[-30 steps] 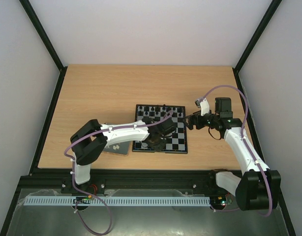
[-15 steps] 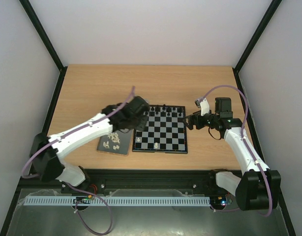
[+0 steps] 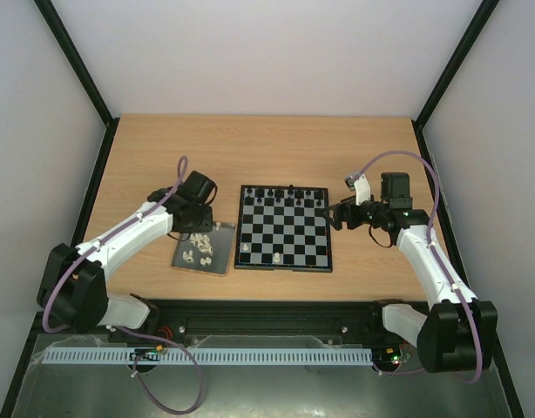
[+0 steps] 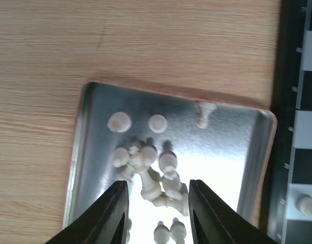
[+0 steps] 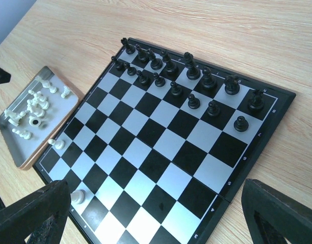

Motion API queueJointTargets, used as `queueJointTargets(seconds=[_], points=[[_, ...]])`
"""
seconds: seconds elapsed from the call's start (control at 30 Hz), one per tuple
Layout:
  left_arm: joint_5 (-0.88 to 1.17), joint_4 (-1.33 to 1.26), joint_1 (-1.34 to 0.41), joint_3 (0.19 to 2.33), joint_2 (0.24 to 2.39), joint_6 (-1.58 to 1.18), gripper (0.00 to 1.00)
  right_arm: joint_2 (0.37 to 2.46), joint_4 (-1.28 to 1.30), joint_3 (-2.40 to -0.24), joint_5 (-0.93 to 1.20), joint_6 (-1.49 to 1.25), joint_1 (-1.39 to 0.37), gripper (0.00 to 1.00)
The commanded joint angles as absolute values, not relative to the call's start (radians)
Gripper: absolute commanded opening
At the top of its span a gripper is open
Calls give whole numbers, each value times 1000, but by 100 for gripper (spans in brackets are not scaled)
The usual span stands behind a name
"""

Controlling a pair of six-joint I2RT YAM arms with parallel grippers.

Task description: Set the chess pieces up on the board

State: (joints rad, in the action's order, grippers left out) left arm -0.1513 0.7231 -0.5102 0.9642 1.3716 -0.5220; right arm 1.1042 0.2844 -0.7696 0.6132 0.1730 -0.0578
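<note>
Your left gripper [image 4: 157, 189] hangs over the metal tray [image 4: 87, 152]. Its fingers are partly apart with nothing between them, and they straddle the tangled heap of white chess pieces [image 4: 153, 175] near the tray's middle. Don't close there: those pieces lie across one another, so you would probably pinch two or scatter the pile.

Shift instead to the lone upright piece [image 4: 119, 122] standing clear of the heap, or to its neighbour just beside it. Centre its head between the fingers, come straight down, close gently, and lift well above the tray's rim before you swing across to the chessboard [image 5: 161, 152].

The black pieces [image 5: 191, 71] fill the board's two far rows. Only two white pieces [image 5: 79, 195] stand near its near-left corner, so aim for a free square along the near edge. The right gripper [image 3: 337, 214] waits wide open and empty beside the board's right edge, so leave it there.
</note>
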Motion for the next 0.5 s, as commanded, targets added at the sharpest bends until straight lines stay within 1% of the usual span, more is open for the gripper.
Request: queueJointTargets(seconds=[0.0,0.23,0.47], points=[[-163,681,-448,937,1407,-520,32,1121,309,-795,660,185,-55,93],[-129,618,-347,939,1477,-464,28,1110,304,-785,651,186,-57,93],[-35,571,-311,944,1555,-414,23,1106,302,-784,632,187,-57,93]])
